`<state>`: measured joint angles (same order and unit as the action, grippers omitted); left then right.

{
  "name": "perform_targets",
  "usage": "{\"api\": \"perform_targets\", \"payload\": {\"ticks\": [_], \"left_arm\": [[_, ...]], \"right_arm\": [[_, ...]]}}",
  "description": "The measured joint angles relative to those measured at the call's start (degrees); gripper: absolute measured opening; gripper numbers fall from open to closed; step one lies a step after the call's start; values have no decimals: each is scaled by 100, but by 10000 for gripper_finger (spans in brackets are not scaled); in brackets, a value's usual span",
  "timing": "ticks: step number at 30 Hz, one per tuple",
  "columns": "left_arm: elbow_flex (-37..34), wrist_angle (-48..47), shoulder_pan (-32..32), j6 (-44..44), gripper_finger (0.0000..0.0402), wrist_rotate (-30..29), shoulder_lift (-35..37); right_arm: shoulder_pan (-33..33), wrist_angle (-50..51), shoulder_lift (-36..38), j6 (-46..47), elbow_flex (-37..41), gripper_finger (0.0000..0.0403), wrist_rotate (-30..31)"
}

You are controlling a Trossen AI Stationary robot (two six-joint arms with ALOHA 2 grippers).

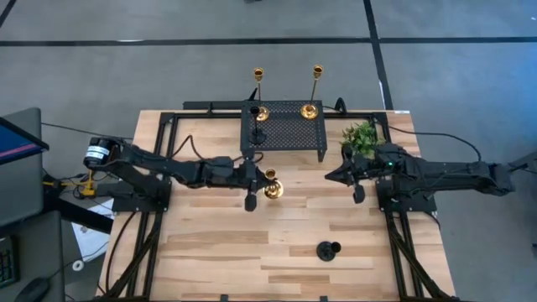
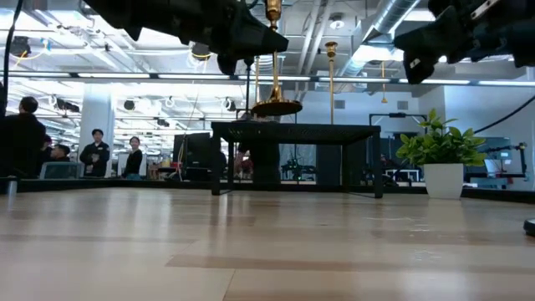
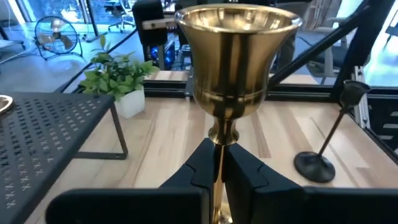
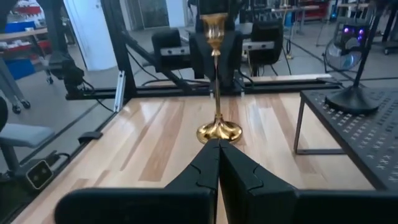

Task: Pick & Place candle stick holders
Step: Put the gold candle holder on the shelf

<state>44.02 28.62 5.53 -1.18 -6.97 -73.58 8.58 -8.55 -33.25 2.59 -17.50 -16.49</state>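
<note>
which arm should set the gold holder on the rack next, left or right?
Right, once the left hands it over. The left gripper is shut on the gold holder, lifted off the table just in front of the black rack. The right gripper is shut and holds nothing, off to the rack's side by the plant.

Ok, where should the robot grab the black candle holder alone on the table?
By its thin stem, above the round base, coming level from the side: it stands upright. The right gripper is free; the left gripper holds a gold holder.
</note>
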Motion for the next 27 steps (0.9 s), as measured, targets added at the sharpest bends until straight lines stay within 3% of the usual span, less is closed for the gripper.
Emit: {"api": "perform_targets", "payload": {"ticks": [8,19,27], "left_arm": [[133,29,-119,17,15,433,0],[216,-36,-121,-3,15,425,0],[211,-18,-121,-5,15,425,-48]], "right_arm": [[0,-1484,-1427,-9,0,9,0],[0,-3424,-3213,234,-75,139,46],[-224,-3544,-4281,203,-822,174,14]]}}
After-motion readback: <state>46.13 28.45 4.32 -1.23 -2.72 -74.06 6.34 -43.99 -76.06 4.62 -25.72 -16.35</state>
